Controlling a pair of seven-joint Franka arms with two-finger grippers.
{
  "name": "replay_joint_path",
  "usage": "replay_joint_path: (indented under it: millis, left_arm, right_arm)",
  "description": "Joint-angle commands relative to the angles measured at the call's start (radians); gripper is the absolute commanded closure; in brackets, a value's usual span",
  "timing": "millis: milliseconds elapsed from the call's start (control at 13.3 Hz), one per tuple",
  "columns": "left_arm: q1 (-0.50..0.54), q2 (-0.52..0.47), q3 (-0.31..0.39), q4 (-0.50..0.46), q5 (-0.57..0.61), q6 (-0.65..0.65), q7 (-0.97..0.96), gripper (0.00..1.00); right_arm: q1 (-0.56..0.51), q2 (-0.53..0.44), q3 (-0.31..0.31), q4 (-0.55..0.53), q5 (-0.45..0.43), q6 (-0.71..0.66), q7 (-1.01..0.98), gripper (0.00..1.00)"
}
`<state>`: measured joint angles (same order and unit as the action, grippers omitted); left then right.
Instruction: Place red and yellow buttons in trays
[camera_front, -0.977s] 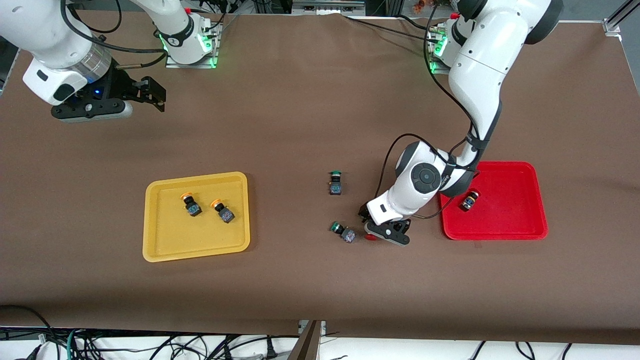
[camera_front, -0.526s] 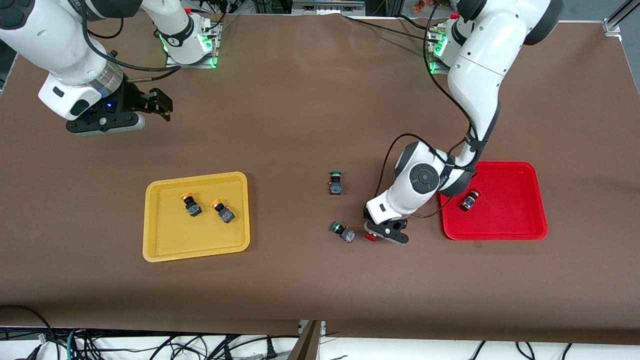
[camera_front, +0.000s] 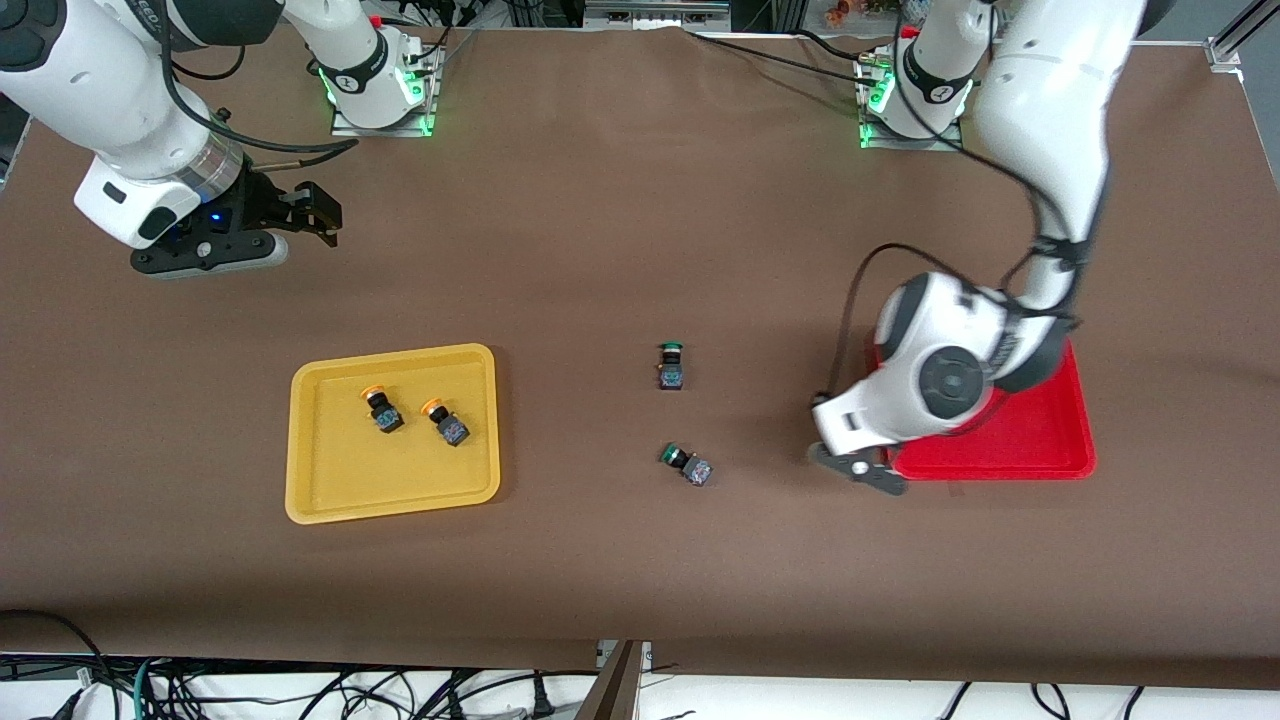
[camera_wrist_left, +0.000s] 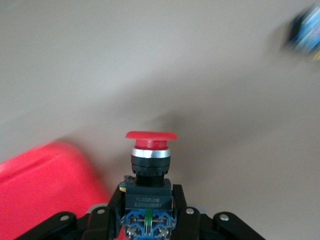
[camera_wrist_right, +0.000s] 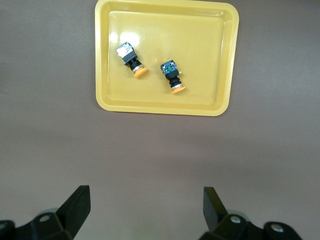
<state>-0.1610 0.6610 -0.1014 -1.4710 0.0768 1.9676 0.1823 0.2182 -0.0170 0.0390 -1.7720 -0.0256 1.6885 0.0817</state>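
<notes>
Lifted off the brown table since a second ago, the red-capped push-button switch now rides clamped in the left gripper just beside the red plastic tray. Two yellow-capped switches lie in the yellow plastic tray. The right gripper waits wide open and empty, over bare table.
</notes>
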Motion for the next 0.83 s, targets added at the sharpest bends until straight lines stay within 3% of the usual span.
replay_joint_path:
  millis: [0,150,376,451,526,752]
  left_arm:
    - [0.113,-0.021,0.014,-0.048,0.185,-0.075,0.239,0.94]
    - [0.213,0.005,0.012,-0.052,0.208,-0.053,0.331,0.91]
    - [0.336,0.022,0.009,-0.121,0.207,0.115,0.497,0.82]
    - [0.342,0.02,0.008,-0.139,0.207,0.138,0.502,0.46]
    - [0.342,0.015,0.008,-0.137,0.207,0.136,0.508,0.0]
    - [0.341,-0.088,-0.007,-0.137,0.19,0.003,0.517,0.0]
  right_arm:
    - [-0.011,0.005,0.012,0.017,-0.013,-0.004,-0.013,0.0]
    - [-0.01,0.008,0.012,0.017,-0.013,-0.003,-0.014,0.0]
    - [-0.008,0.009,0.012,0.017,-0.013,-0.001,-0.014,0.0]
    - [-0.008,0.009,0.012,0.017,-0.013,-0.001,-0.014,0.0]
    - [-0.008,0.009,0.012,0.017,-0.013,-0.001,-0.014,0.0]
    - [-0.007,0.014,0.013,0.017,-0.013,0.0,-0.014,0.0]
